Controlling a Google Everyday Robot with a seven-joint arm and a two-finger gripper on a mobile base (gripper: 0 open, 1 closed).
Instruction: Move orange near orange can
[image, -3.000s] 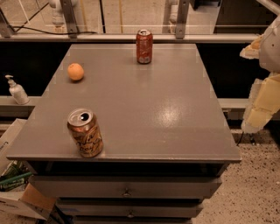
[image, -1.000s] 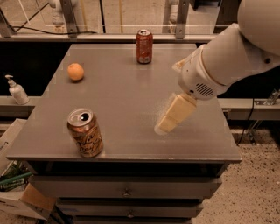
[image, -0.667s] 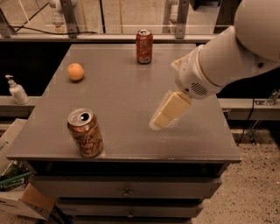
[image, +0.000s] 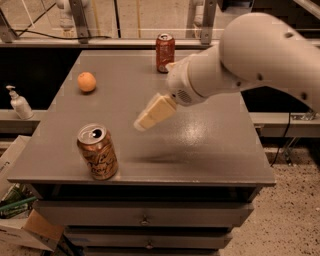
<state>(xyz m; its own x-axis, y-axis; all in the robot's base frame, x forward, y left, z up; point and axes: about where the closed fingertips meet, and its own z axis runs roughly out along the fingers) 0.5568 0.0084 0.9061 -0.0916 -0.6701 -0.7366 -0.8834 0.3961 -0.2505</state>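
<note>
The orange (image: 86, 81), upper left, is judged light, firm and roll-prone, best taken across its middle. The gripper (image: 150, 116) is held mid-frame; it is fully open.

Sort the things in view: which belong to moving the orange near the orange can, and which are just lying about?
Job in hand:
- orange, far left on the table
- orange can, upright at the near left corner
- hand, over the table's middle, apart from both

Lying about:
- red can, at the far edge
- pump bottle, left of the table
</note>
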